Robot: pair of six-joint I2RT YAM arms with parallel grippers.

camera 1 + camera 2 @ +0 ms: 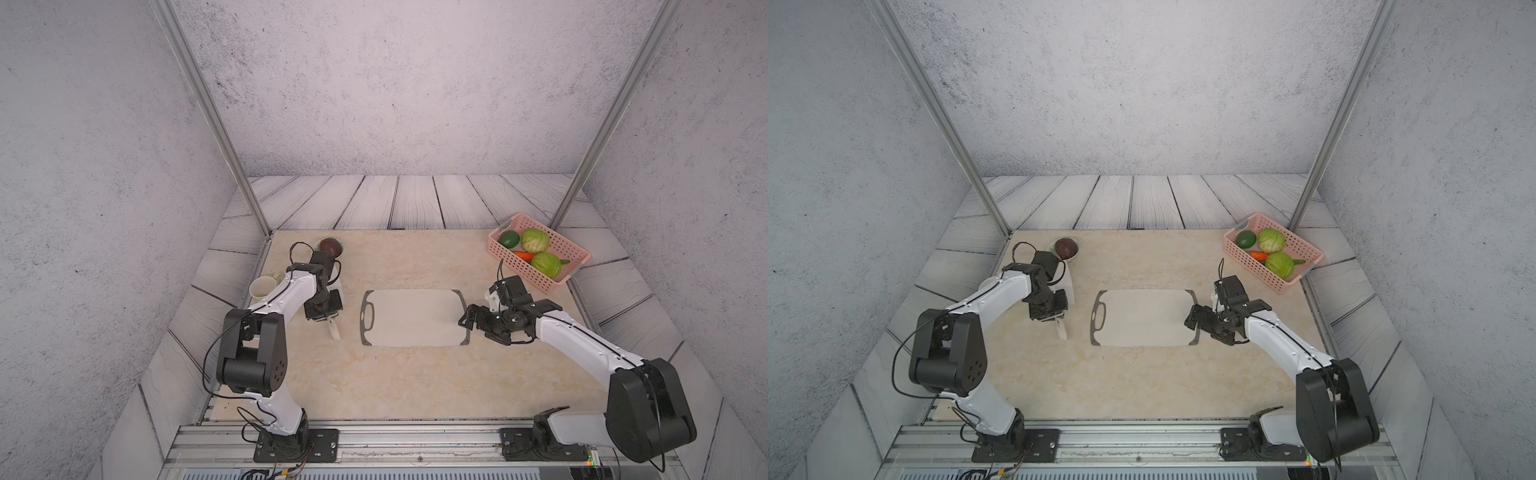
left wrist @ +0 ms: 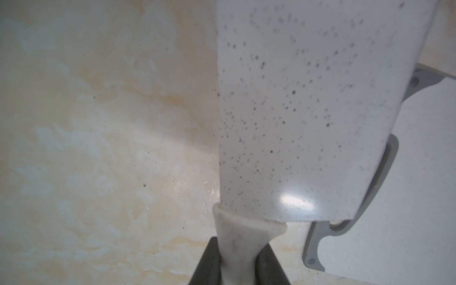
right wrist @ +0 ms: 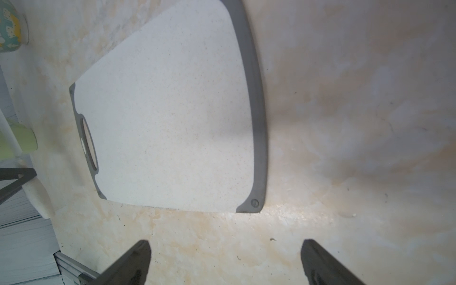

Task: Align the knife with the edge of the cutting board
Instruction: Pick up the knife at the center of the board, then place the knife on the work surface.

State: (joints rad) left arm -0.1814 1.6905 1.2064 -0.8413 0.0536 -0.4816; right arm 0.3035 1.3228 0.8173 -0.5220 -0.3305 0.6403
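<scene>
The knife (image 2: 308, 111) has a broad speckled off-white blade and a pale handle. My left gripper (image 2: 238, 259) is shut on that handle, just left of the cutting board (image 1: 411, 318). In both top views the knife's handle end (image 1: 336, 332) (image 1: 1062, 330) sticks out towards the front from under the left gripper (image 1: 328, 318), and the blade points towards the back. In the left wrist view the blade covers part of the board's slotted grey end (image 2: 385, 172). My right gripper (image 1: 467, 318) (image 3: 225, 259) stands open at the board's right end trim (image 3: 259, 123), holding nothing.
A pink basket (image 1: 523, 266) of vegetables sits at the back right. At the back left are a bowl (image 1: 330, 247) with a dark fruit and a green cup (image 3: 19, 140). Metal posts and side walls bound the tabletop.
</scene>
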